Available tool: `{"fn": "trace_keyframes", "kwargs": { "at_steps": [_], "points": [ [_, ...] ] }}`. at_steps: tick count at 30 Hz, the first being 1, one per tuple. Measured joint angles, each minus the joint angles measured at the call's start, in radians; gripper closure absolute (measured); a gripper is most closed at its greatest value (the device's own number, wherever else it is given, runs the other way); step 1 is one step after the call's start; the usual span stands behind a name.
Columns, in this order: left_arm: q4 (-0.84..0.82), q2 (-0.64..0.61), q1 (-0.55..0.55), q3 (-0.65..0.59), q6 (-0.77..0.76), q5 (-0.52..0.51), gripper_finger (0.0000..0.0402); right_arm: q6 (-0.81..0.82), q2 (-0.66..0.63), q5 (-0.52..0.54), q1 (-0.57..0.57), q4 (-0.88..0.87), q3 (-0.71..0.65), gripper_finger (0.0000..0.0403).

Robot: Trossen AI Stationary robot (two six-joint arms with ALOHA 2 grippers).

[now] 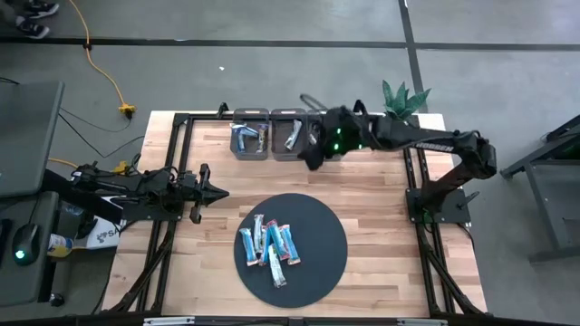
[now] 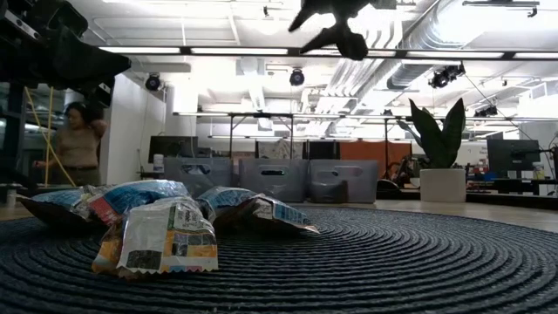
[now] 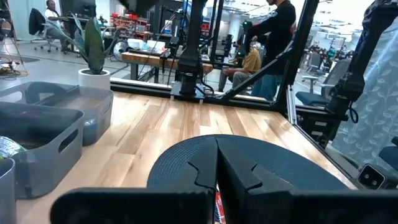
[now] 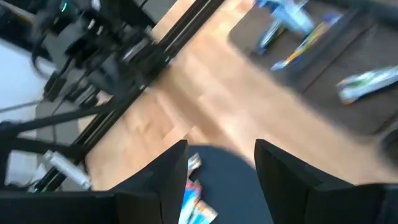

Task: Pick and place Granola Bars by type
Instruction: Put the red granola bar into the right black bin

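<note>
High view: a wooden table (image 1: 381,208) carries a round dark mat (image 1: 322,263) near its front edge, and on the mat's left half lies a loose pile of granola bars (image 1: 268,244), mostly light blue with a red one among them, overlapping each other. Along the far edge stand grey bins (image 1: 272,136) side by side; the left bin holds a few blue bars (image 1: 245,138) and the middle one a pale bar (image 1: 292,136). The right arm reaches in from the right, its right gripper (image 1: 313,152) hanging just in front of the bins. The left arm waits at the table's left side, its left gripper (image 1: 216,191) pointing at the mat with its fingers drawn together and nothing between them. A potted plant (image 1: 403,98) stands at the far right corner. Low view: the pile of bars sits on the mat at the left, a white-and-blue wrapper nearest the camera, the bins behind, and the right gripper high above the table — a person (image 2: 80,144) stands in the room at far left. Left wrist view: the two dark fingers (image 3: 236,171) meet over the mat, empty. Right wrist view: the fingers (image 4: 171,174) stand clearly apart with nothing held — the mat and a few bars show below between them, the bins beyond.
</note>
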Motion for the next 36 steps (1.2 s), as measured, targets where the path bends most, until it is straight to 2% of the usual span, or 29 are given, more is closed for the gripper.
{"fn": "trace_keyframes", "kwargs": {
  "at_steps": [10,18,24,32,36],
  "points": [
    [0.000,0.000,0.000,0.000,0.000,0.000,0.0400,0.161,0.001,0.113,0.256,0.077,-0.001,0.0233],
    [0.000,0.000,0.000,0.000,0.000,0.000,0.0400,0.236,0.065,0.239,0.383,0.235,-0.002,0.0233],
    [0.000,0.000,0.000,0.000,0.000,0.000,0.0400,0.287,0.169,0.244,0.421,0.366,-0.002,0.0233],
    [0.000,0.000,0.000,0.000,0.000,0.000,0.0400,0.307,0.296,0.232,0.420,0.373,-0.002,0.0233],
    [0.000,0.000,0.000,0.000,0.000,0.000,0.0400,0.307,0.364,0.171,0.402,0.375,-0.002,0.0233]
  ]
}}
